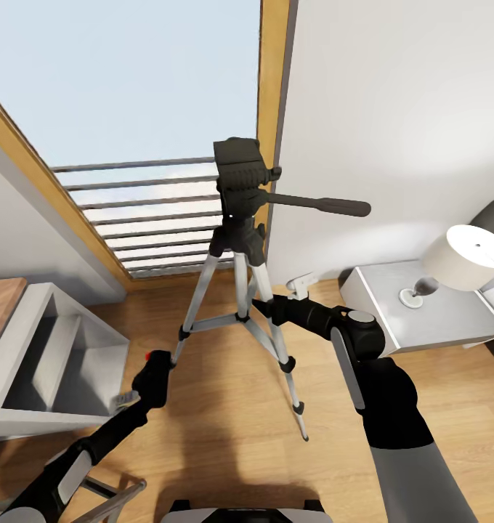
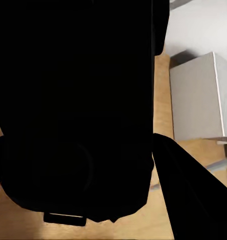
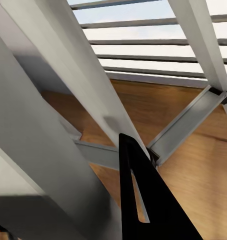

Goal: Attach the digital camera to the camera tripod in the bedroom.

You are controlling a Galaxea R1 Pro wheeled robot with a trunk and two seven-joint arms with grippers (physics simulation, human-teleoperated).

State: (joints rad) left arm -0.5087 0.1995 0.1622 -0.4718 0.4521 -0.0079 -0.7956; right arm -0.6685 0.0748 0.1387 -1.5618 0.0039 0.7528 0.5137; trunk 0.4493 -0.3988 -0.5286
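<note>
The camera tripod (image 1: 240,240) stands on the wood floor before the window, its black head (image 1: 240,171) on top and the long pan handle (image 1: 323,205) pointing right. My left gripper (image 1: 152,385) is shut on the digital camera (image 1: 157,369), a black box with a red button, held low and left of the tripod's legs. The camera's dark body (image 2: 73,110) sits close against the lens in the left wrist view. My right gripper (image 1: 264,306) is shut on the tripod's right leg. The right wrist view has one black finger (image 3: 138,200) beside the silver leg (image 3: 53,130).
A grey nightstand (image 1: 421,319) with a white lamp (image 1: 465,258) stands at the right by the wall. A white open shelf unit (image 1: 51,363) is at the left. The window railing (image 1: 152,218) is behind the tripod. A low grey metal frame (image 1: 109,497) lies at the bottom left.
</note>
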